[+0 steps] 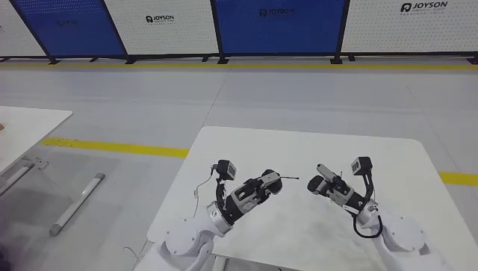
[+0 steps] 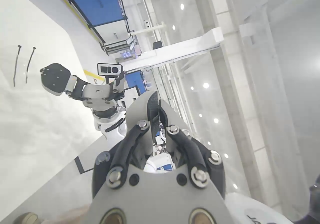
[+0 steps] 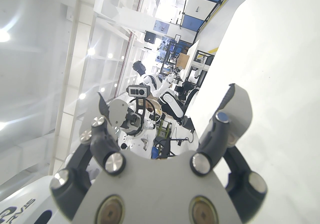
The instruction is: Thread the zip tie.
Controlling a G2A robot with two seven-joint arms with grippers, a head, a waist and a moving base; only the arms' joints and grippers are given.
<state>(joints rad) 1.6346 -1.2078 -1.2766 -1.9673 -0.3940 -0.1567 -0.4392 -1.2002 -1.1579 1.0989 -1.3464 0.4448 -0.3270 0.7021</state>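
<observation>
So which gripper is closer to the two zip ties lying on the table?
Right. The right gripper hovers just beside the zip ties in the left wrist view; the left gripper sits farther back, looking across at them.

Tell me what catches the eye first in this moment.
Above the white table, the left gripper is shut on a thin black zip tie that points at the open right gripper facing it. Two spare zip ties lie flat on the table beyond the right gripper.
</observation>
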